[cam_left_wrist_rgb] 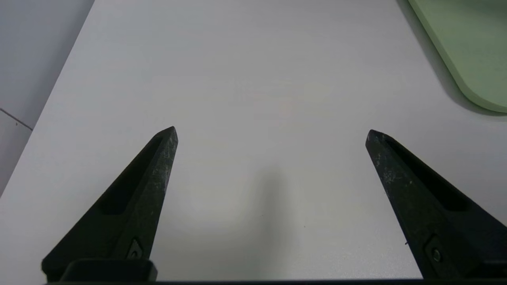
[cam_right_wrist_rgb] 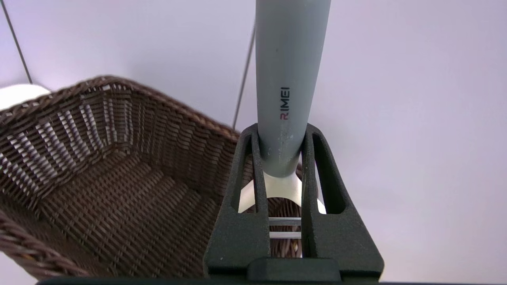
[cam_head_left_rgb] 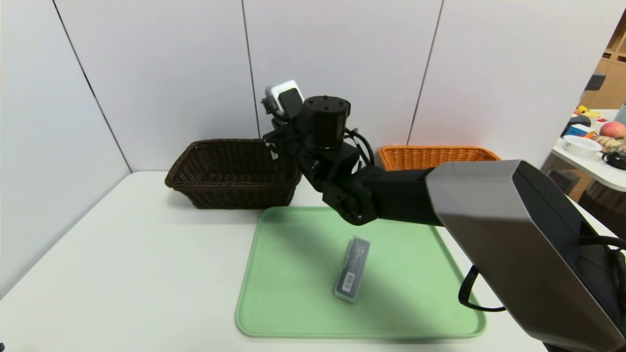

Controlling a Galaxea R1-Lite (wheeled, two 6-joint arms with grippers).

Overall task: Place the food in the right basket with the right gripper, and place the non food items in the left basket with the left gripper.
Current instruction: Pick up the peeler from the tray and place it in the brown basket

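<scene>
My right gripper is shut on a peeler with a grey handle and a white forked head. It holds it over the right rim of the dark brown wicker basket, which looks empty where I can see in. In the head view the right arm's wrist reaches across to that left basket and hides the fingers. The orange right basket stands behind the arm. A flat grey box with a barcode label lies on the green tray. My left gripper hangs open over bare white table.
The green tray's corner lies off to one side of the left gripper. White wall panels close the back and left of the table. A side table with a white bowl and a peach stands at the far right.
</scene>
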